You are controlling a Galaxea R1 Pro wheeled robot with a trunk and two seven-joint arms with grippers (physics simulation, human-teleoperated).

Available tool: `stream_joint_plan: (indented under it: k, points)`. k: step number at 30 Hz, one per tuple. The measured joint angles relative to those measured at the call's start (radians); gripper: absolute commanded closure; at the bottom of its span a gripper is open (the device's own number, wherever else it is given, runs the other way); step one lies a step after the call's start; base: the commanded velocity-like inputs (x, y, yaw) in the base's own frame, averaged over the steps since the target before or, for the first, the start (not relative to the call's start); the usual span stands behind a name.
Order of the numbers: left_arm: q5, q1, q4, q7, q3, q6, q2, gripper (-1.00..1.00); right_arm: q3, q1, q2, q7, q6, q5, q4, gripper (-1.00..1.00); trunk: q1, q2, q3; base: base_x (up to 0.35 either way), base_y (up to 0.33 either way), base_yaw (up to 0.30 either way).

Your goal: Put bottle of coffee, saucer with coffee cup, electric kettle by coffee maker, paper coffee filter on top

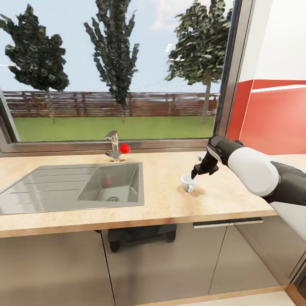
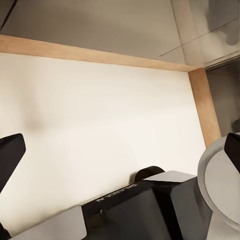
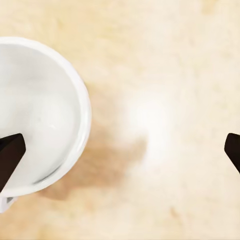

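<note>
Because the coffee cup stands upright on the kitchen countertop right of the sink, directly under the right gripper, whose jaws are apart, shift sideways to straddle the rim, then descend and close. Its handle is barely visible. The left gripper's jaws are also apart.

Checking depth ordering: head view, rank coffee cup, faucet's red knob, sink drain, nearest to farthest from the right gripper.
1. coffee cup: right below the right gripper, on the kitchen countertop.
2. red knob: left of it, by the window.
3. sink drain: farther left, in the basin; not much beyond the knob.
</note>
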Motion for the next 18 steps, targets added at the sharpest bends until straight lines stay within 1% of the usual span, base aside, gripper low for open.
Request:
stream_joint_plan:
  k: [4, 10, 18]
  points:
    - [0.000, 0.000, 0.000, 0.000, 0.000, 0.000, 0.000, -1.00, 0.000, 0.001, 0.000, 0.000, -0.003, 0.000, 0.000, -1.00, 0.000, 0.000, 0.000, 0.012, 0.000, 0.000]
    - [0.000, 0.000, 0.000, 0.000, 0.000, 0.000, 0.000, -1.00, 0.000, 0.002, 0.000, 0.000, -0.006, 0.000, 0.000, -1.00, 0.000, 0.000, 0.000, 0.080, 0.000, 0.000]
    - [0.000, 0.000, 0.000, -0.001, 0.000, 0.000, 0.000, -1.00, 0.000, 0.004, 0.000, 0.000, -0.006, 0.000, 0.000, -1.00, 0.000, 0.000, -0.001, 0.006, 0.000, 0.000]
